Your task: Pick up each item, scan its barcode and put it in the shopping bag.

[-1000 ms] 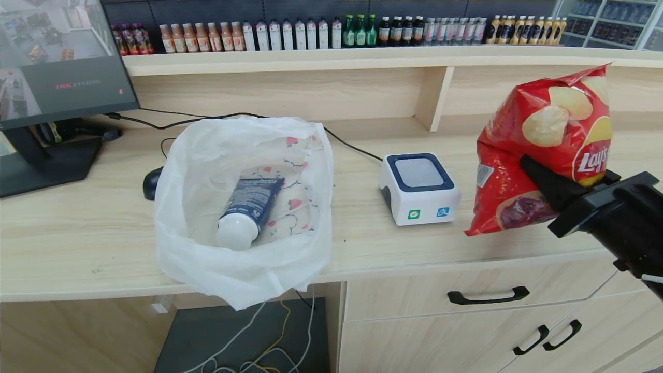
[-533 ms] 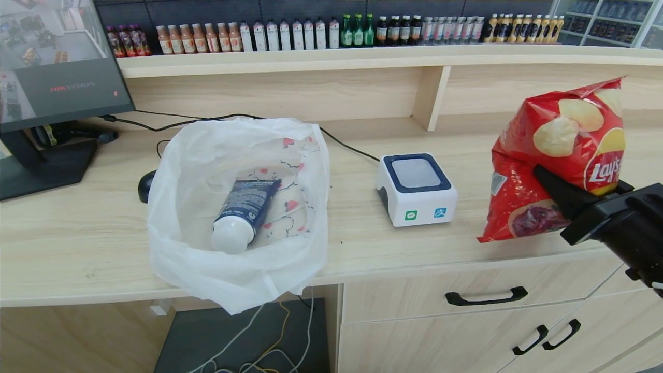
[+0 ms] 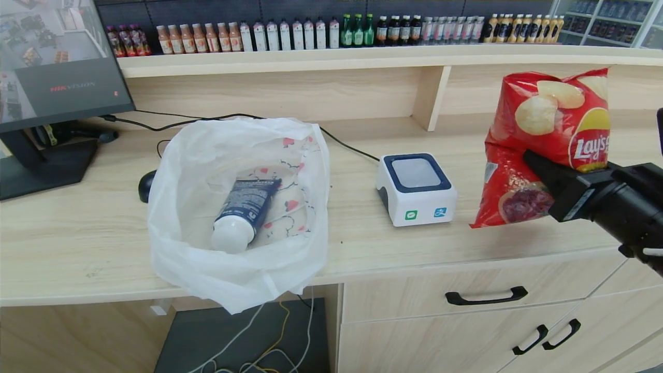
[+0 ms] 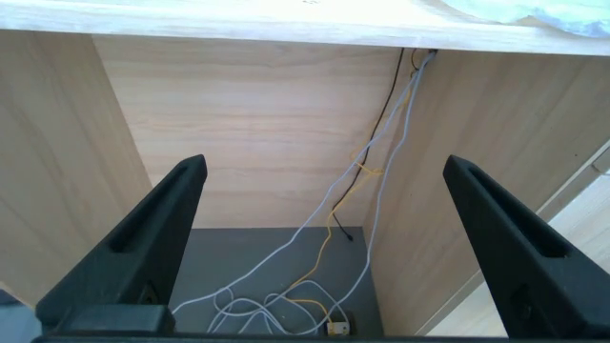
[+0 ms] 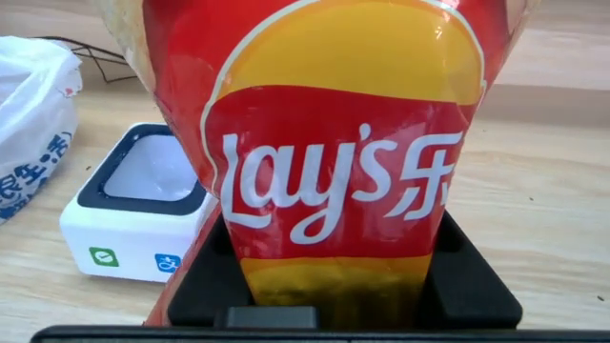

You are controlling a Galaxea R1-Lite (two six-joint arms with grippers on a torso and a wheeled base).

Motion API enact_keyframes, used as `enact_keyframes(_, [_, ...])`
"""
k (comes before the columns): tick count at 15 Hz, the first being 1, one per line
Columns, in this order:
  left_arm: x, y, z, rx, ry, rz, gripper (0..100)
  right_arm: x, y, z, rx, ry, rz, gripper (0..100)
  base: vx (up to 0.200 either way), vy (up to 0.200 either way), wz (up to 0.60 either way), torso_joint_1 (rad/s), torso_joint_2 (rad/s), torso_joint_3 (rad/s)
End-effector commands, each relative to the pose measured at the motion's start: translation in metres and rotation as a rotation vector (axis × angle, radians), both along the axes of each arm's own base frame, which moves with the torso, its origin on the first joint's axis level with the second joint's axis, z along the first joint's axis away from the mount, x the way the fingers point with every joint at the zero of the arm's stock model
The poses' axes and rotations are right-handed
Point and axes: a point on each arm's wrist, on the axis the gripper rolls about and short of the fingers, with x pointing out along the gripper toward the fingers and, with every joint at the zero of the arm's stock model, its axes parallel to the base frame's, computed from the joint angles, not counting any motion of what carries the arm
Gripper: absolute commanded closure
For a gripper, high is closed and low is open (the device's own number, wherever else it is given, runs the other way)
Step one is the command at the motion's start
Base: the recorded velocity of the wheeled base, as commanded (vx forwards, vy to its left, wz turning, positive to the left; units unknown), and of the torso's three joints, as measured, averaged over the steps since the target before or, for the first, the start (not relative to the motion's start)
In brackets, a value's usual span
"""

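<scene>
Grips the chip bag [image 3: 544,129] with fingers of the right gripper [image 5: 335,248] clamped on its lower part, aloft at three o'clock of the scanner [image 3: 416,189]. Carry toward nine o'clock, turn the barcode side down over the scanner window, hold steady. Avoid squeezing harder. Leave the left gripper [image 4: 324,167], fingers apart, low beneath the worktop [image 3: 77,243].

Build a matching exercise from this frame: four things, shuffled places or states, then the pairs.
1. chip bag
2. tube
3. scanner
4. left gripper

a. on the counter, beside the shopping bag
b. held by the right gripper
c. open, below the counter top
d. lying inside the shopping bag

Pairs: 1-b, 2-d, 3-a, 4-c
</scene>
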Motion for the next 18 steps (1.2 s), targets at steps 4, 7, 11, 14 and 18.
enact_keyframes(4, [0.0, 0.0, 0.0, 0.0, 0.0, 0.0, 0, -0.023, 0.052, 0.031, 0.032, 0.06, 0.014, 100, 0.0, 0.0, 0.0, 0.0, 0.0, 0.0])
enact_keyframes(7, [0.0, 0.0, 0.0, 0.0, 0.0, 0.0, 0, -0.018, 0.077, 0.033, 0.039, 0.077, -0.009, 100, 0.0, 0.0, 0.0, 0.0, 0.0, 0.0])
enact_keyframes(11, [0.0, 0.0, 0.0, 0.0, 0.0, 0.0, 0, 0.001, 0.097, 0.032, 0.027, 0.09, -0.013, 100, 0.0, 0.0, 0.0, 0.0, 0.0, 0.0])
enact_keyframes(14, [0.0, 0.0, 0.0, 0.0, 0.0, 0.0, 0, 0.011, 0.106, 0.029, 0.016, 0.101, -0.015, 100, 0.0, 0.0, 0.0, 0.0, 0.0, 0.0])
enact_keyframes(18, [0.0, 0.0, 0.0, 0.0, 0.0, 0.0, 0, 0.011, 0.105, 0.024, 0.009, 0.115, -0.04, 100, 0.0, 0.0, 0.0, 0.0, 0.0, 0.0])
